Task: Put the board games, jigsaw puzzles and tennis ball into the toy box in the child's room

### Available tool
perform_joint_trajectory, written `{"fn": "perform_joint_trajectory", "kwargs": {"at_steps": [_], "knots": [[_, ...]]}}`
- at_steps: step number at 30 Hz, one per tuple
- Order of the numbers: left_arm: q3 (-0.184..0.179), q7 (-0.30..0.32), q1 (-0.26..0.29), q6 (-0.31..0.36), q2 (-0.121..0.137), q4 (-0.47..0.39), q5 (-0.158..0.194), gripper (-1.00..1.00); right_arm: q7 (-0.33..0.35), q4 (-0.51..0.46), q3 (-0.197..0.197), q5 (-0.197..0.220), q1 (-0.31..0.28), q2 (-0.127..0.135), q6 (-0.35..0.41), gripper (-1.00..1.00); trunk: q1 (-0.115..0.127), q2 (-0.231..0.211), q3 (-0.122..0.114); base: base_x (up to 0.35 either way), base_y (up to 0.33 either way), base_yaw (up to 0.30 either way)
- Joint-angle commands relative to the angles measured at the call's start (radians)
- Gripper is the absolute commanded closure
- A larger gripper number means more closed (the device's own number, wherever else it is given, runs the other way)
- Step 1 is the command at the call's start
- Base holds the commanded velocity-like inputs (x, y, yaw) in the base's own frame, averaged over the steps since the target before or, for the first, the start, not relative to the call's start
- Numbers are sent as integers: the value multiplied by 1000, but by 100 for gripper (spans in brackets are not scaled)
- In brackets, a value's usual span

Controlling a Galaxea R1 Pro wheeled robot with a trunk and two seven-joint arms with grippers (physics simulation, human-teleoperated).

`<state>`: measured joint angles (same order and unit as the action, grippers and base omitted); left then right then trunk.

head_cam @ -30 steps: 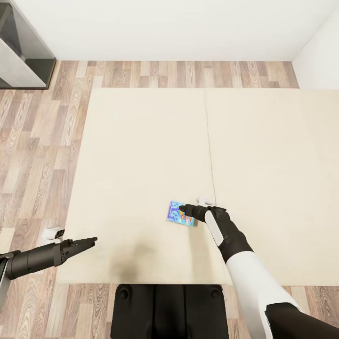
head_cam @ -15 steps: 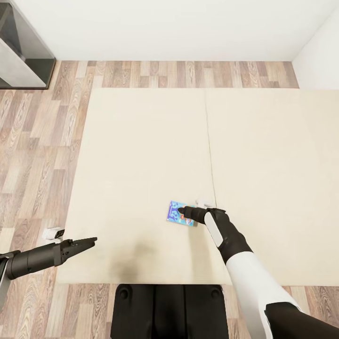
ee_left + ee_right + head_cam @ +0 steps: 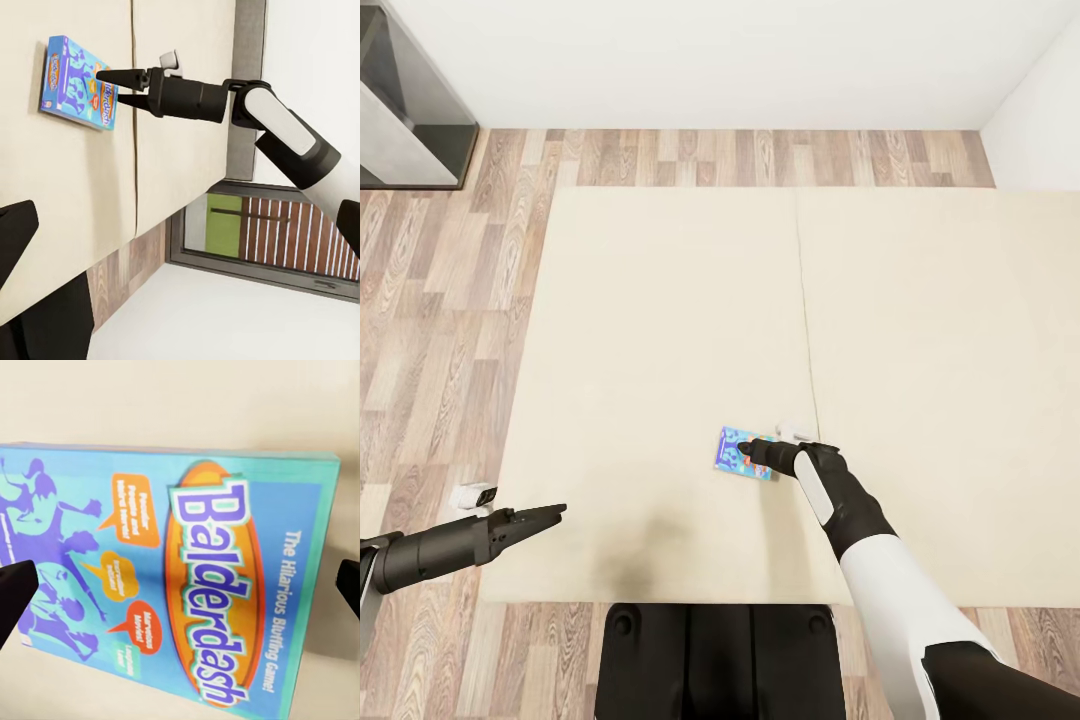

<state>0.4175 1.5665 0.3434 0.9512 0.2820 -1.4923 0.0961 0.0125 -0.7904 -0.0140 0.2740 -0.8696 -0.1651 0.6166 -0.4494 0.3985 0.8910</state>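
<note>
**Early going: first bed game under the right hand, nothing lifted yet**

Far left, wood-plank floor point(image 3: 440, 330); low at the left edge, left hand point(image 3: 556, 514) held out over the bed's corner, carrying nothing, fingers wide apart. Moving right across the beige bed point(image 3: 660, 300): bare mattress, one seam down the middle, a single blue board game point(image 3: 740, 452) lying flat just left of that seam. From the left wrist view, same box point(image 3: 77, 84) flat on the mattress, right hand point(image 3: 112, 86) poised at its near edge, fingers spread, one above and one below, nothing pinched. Right wrist view up close: Balderdash cover point(image 3: 187, 585), dark fingertips point(image 3: 15, 600) wide apart at either side of the frame, box between them and not gripped.

Judged from here: a grasp being lined up, not closed; box not off the bed. Second bed game not spotted in these pictures; everything else left to do as well — carry to the desk, drop in the toy box, then the desk's game, puzzles and ball. Likely snag: thin flat box on soft mattress, little edge to bite.
</note>
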Motion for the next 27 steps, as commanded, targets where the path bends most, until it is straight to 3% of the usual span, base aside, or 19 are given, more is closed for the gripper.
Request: {"fn": "perform_joint_trajectory", "kwargs": {"at_steps": [1,27], "knots": [[0,4,0,11,0,0,-1,-100,1,-1,0,-1,0,0,5,-100,-1,2,1,0,0,0],[0,4,0,11,0,0,-1,-100,1,-1,0,-1,0,0,5,-100,-1,2,1,0,13,0]]}}
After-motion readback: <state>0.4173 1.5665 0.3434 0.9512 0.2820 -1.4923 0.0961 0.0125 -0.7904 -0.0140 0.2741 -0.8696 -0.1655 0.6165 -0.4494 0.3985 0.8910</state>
